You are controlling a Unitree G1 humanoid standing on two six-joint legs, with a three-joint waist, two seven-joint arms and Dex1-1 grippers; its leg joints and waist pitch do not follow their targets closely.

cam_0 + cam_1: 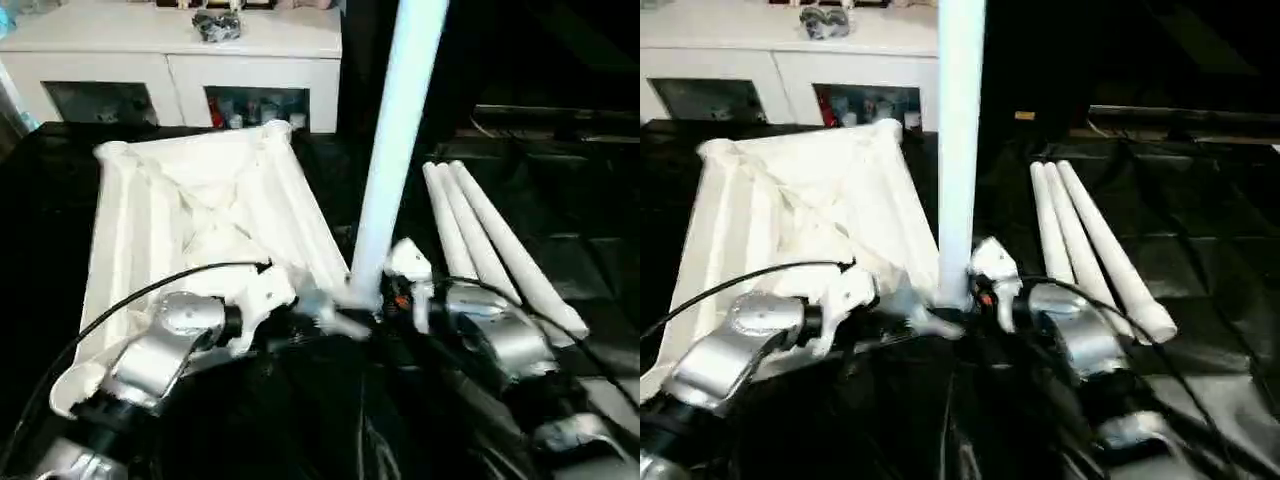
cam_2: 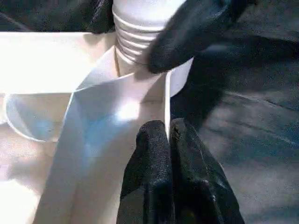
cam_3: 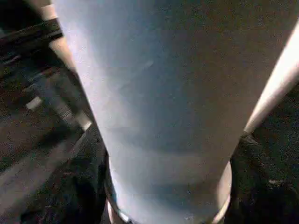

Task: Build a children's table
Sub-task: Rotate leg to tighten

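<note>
The white tabletop (image 1: pixel 200 210) lies underside up on black cloth, its ribs showing. One white leg (image 1: pixel 400 130) stands upright at its near right corner, with the threaded end (image 2: pixel 135 37) at the round socket (image 2: pixel 180 79). My right gripper (image 1: pixel 375 300) is closed around that leg's base, and one of its fingers (image 2: pixel 196 32) presses on the threads. My left gripper (image 2: pixel 168 140) is shut on the tabletop's thin rim wall just beside that corner.
Three more white legs (image 1: pixel 480 235) lie side by side on the cloth to the right of the tabletop. A white glass-doored cabinet (image 1: pixel 170 60) stands behind the table. A black cable (image 1: pixel 150 290) runs over my left forearm.
</note>
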